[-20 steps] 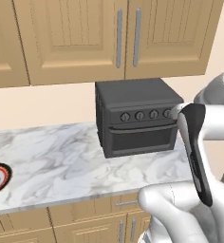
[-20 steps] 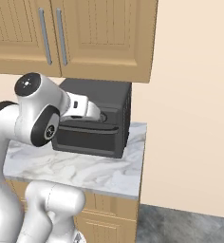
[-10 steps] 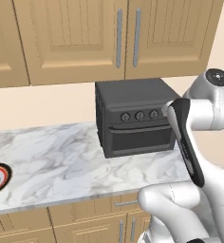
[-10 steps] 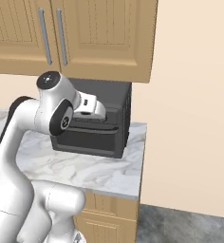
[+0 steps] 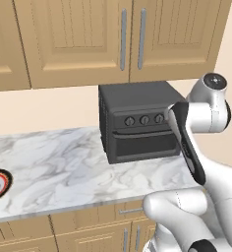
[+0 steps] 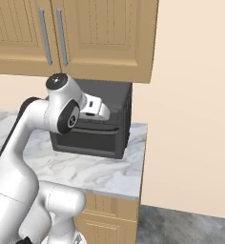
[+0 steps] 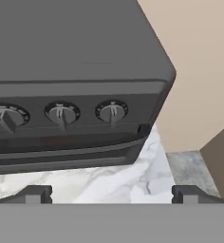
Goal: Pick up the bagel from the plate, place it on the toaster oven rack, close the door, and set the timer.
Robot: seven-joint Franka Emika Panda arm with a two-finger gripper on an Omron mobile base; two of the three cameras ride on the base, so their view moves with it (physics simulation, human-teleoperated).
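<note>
Toaster oven (image 7: 71, 71) just ahead of the wide-spread claw (image 7: 112, 193), apart.

You had a white-and-grey marble counter (image 5: 64, 162) over tan drawer fronts (image 5: 88, 219), wooden wall cabinets (image 5: 78, 39) with grey bar handles (image 5: 123, 39) above, a beige wall (image 6: 190, 109), grey floor (image 6: 181, 228).

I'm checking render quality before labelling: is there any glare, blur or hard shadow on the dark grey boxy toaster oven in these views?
Left base view: the dark grey boxy toaster oven is sharp and evenly lit, without glare. Right base view: its front sits in soft shade, partly behind the white arm. Hand view: its three round knobs are crisp, with a faint shadow beneath it on the marble counter.
</note>
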